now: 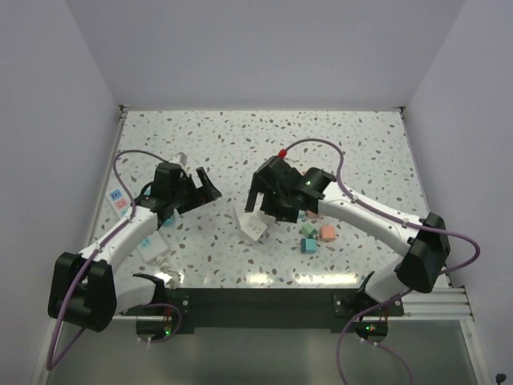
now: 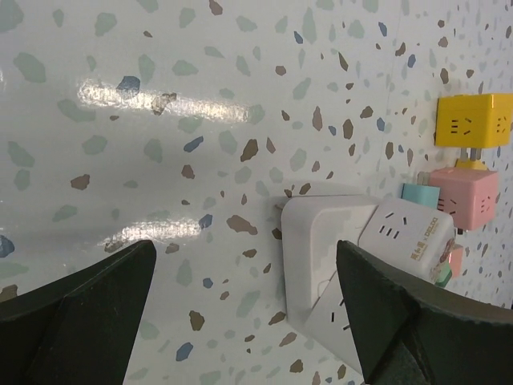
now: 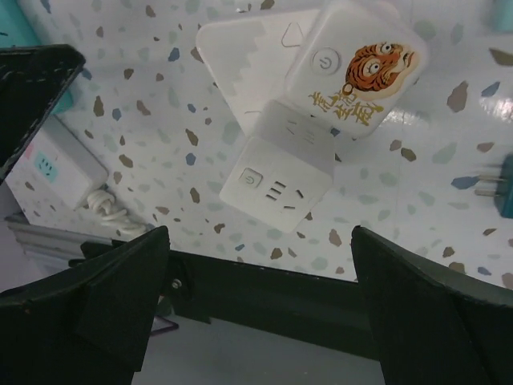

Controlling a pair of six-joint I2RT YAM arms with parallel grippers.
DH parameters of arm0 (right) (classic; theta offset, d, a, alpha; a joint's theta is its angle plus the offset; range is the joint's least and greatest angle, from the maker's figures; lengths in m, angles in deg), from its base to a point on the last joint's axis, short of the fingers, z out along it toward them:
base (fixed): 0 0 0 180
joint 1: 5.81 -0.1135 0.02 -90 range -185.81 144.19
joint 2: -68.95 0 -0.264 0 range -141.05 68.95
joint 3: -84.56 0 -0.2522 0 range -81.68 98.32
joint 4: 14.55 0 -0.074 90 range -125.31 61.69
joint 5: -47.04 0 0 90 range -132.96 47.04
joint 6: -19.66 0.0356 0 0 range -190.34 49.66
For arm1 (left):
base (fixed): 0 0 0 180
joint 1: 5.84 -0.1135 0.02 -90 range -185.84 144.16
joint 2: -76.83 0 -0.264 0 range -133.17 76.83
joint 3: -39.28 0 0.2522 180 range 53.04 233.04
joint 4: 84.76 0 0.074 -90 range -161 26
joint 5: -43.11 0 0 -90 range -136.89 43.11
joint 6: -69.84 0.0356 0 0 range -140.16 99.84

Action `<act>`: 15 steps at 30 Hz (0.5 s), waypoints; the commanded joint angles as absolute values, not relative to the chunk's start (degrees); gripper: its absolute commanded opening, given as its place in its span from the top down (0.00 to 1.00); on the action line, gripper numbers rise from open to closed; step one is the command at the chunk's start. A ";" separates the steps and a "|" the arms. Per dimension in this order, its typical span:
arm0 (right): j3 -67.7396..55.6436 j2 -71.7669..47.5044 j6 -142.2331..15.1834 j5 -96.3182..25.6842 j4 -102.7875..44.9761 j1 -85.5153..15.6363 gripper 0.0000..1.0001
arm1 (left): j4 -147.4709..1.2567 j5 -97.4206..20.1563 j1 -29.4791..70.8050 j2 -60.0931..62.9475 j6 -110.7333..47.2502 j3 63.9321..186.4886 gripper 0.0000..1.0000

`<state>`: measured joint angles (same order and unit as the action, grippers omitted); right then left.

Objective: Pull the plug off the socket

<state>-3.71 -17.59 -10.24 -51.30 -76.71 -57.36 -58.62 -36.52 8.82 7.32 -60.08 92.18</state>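
Both claws gape empty, right gripper (image 1: 264,210) hovering over the socket (image 3: 276,172) and tiger plug (image 3: 361,72) mid table (image 1: 361,144), left gripper (image 1: 207,186) just beside, and pulling without pinning the socket could lift the whole lot together.

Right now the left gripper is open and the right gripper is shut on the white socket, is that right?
Not quite. The left gripper is open, but so is the right gripper. The right wrist view shows its jaws standing wide apart, not closed on the white socket.
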 commanded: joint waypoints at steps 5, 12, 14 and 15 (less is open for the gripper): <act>-1.53 -27.01 4.63 -50.95 -78.76 -58.63 0.01 | -53.25 -39.33 9.02 14.34 -61.38 92.77 0.00; -3.01 -31.68 6.48 -49.46 -75.08 -59.25 0.04 | -51.14 -39.60 9.02 18.82 -62.00 89.87 0.00; -3.89 -32.21 5.87 -47.37 -72.36 -59.25 0.10 | -51.23 -39.51 9.02 18.83 -61.74 89.52 0.00; -4.51 -32.65 4.64 -46.57 -71.73 -59.16 0.13 | -51.32 -39.42 9.02 18.83 -61.39 89.34 0.00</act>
